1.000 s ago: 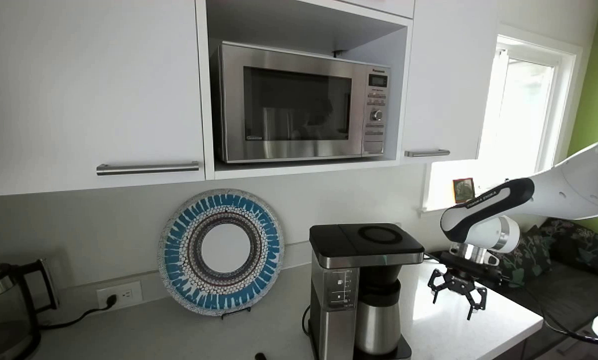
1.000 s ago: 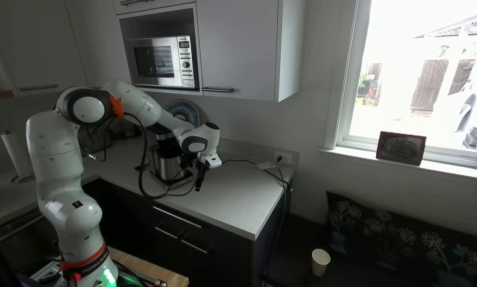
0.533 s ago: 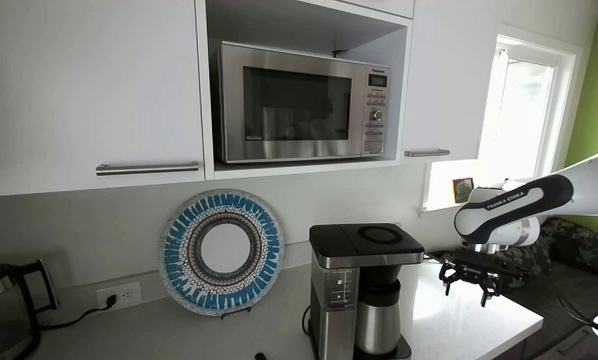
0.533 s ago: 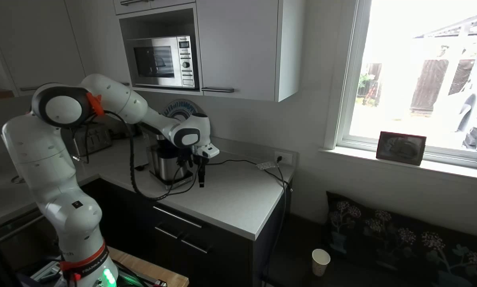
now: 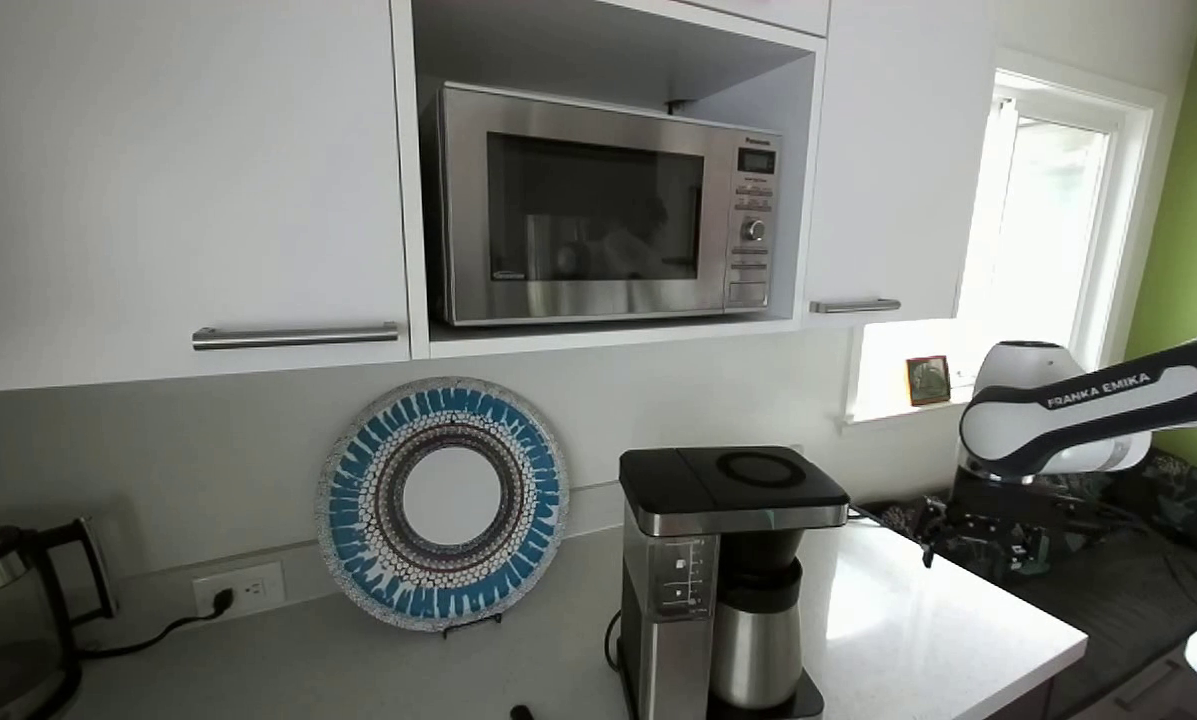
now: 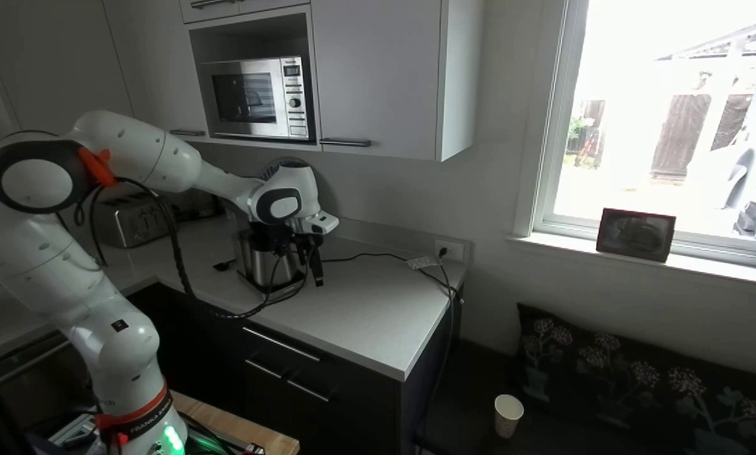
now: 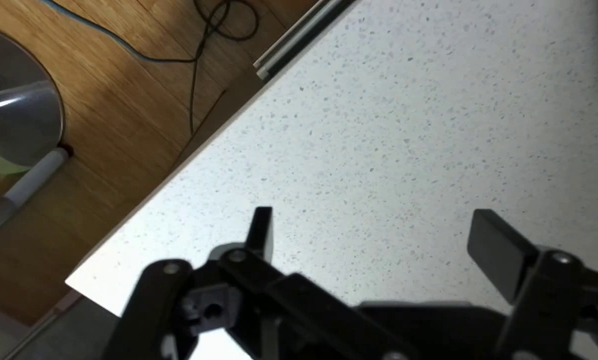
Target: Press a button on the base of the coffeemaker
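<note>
The coffeemaker [image 5: 733, 482], with a flat black boxy top and a steel carafe [image 5: 756, 645], stands upright on the counter. Its base [image 5: 808, 697] shows at the bottom of that exterior view, partly cut off. In an exterior view the base [image 6: 287, 291] shows below the arm, which hides part of the machine. My gripper [image 5: 973, 562] is open and empty, above the counter to the right of the coffeemaker and apart from it. In the wrist view the gripper [image 7: 371, 215] has its fingers wide apart over bare counter. A grey edge at the far upper right there is too little to identify.
The counter [image 7: 378, 125] ends at a front edge and corner. A microwave [image 5: 598, 210] sits in the cabinet above. A round blue-rimmed plate [image 5: 358, 540] and a glass kettle [image 5: 18, 625] stand left of the coffeemaker. A power cord [image 6: 378, 254] runs along the back.
The arm has drawn back, its elbow moving left in an exterior view. The gripper has risen and moved away from the coffeemaker, staying open. The coffeemaker has not moved.
</note>
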{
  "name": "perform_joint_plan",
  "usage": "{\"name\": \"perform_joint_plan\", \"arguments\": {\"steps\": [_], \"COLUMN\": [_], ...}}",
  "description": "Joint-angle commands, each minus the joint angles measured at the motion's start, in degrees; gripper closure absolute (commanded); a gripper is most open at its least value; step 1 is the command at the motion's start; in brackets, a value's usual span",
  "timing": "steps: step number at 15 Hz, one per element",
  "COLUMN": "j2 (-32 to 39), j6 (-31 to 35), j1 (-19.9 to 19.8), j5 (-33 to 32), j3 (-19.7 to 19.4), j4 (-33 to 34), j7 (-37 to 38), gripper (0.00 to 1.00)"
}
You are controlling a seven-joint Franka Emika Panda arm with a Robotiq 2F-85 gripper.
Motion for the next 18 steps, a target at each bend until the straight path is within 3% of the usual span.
{"name": "perform_joint_plan", "arguments": {"steps": [1,9,18], "j2": [-7.3,-16.0,-17.1], "j6": [-0.8,-6.4,-6.7], "j1": [-1.7,-0.4,-1.4], "j5": [-0.1,5.0,5.4], "j3": [0.7,-0.8,0.0], "j4": [-3.1,-3.0,-1.6], "j7": [-4.4,-17.0,-17.7], "gripper": [0.0,0.0,0.0]}}
